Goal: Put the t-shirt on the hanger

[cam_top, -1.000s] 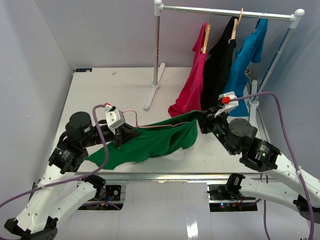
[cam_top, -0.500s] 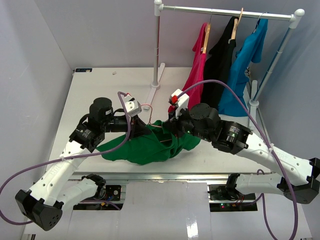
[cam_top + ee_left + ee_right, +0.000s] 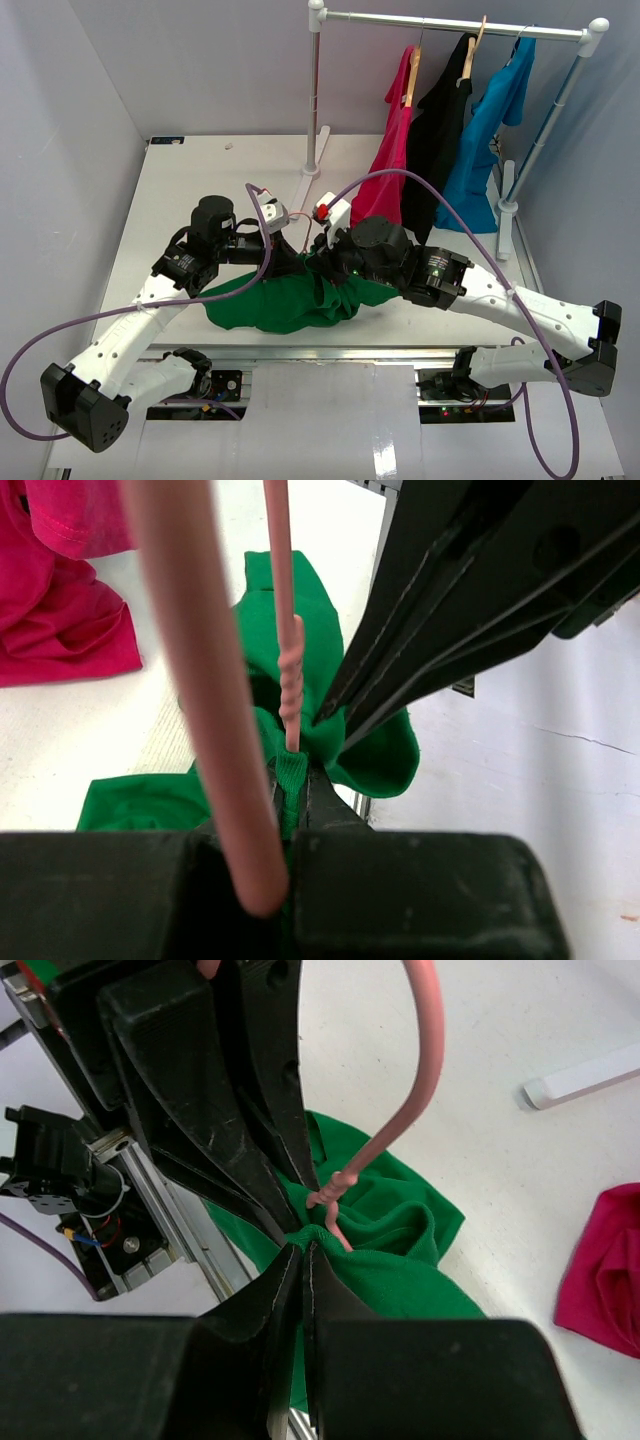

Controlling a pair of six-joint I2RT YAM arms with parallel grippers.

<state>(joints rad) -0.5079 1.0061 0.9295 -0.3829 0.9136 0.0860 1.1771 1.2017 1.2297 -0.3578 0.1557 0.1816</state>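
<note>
A bright green t-shirt hangs bunched above the white table near its front edge, between two robot arms whose grippers meet tip to tip over it. The left gripper has its jaws pressed almost together, pinching a fold of green cloth just below the twisted neck of the pale pink wire hanger. The right gripper faces it, jaws likewise clamped on the green cloth beside that neck. The hanger's hook rises between them. A magenta shirt hangs behind.
</note>
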